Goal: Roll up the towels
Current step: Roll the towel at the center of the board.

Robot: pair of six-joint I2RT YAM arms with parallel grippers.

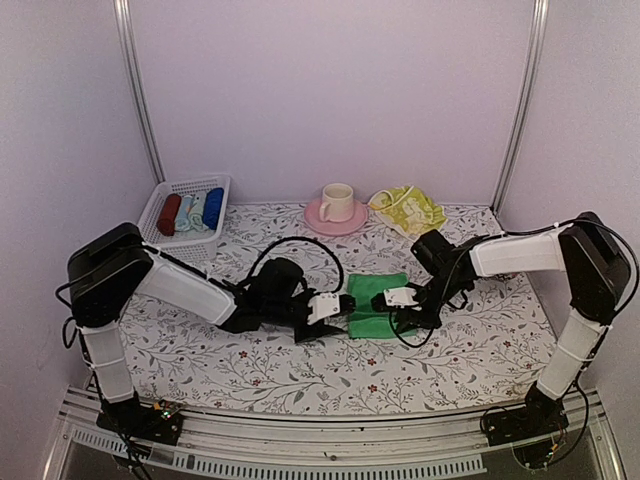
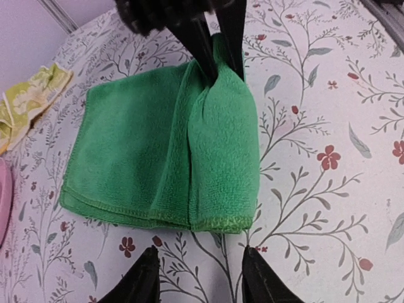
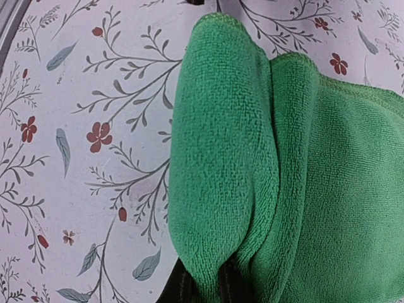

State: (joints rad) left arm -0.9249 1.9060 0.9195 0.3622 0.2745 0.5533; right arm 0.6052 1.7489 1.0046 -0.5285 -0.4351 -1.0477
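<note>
right gripper (image 3: 203, 285) pinches the curled-over edge of the fuzzy bright green towel (image 2: 158, 151) on the floral tabletop (image 1: 300, 370), I'd guess to pin the roll, left gripper (image 2: 201, 265) gapes empty just beside it

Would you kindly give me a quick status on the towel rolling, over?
Left gripper open, just off the green towel. Right gripper shut on its folded-over edge. Yellow towel crumpled at back beside cup.
</note>
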